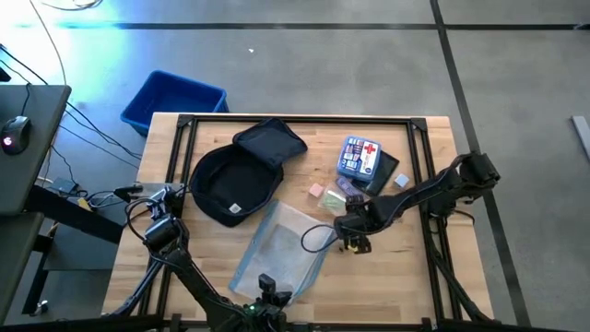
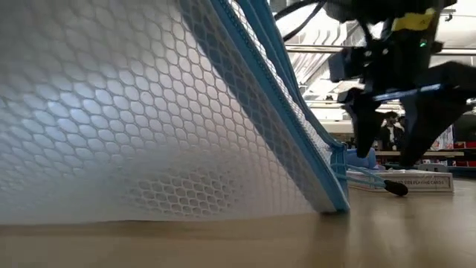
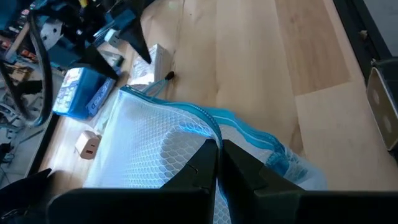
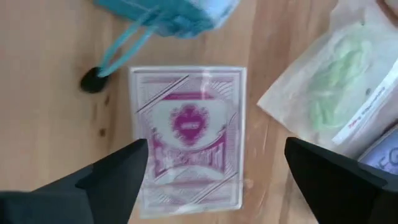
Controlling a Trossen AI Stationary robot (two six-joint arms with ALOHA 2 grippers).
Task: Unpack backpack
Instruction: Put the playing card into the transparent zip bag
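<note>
High view: backpack open on the bench, both arms at work

The backpack (image 1: 235, 175) lies unzipped toward the bench's (image 1: 415, 277) far left corner.

Left wrist view: the left gripper (image 3: 216, 163) is clenched on a mesh pouch (image 3: 155, 149).

Right wrist view: the right gripper (image 4: 214, 165) is spread wide over a card deck (image 4: 186, 134).

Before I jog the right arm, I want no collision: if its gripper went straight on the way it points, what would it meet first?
Probably the purple-patterned card box, lying flat between the open fingers of the right gripper; depth is unclear.
</note>
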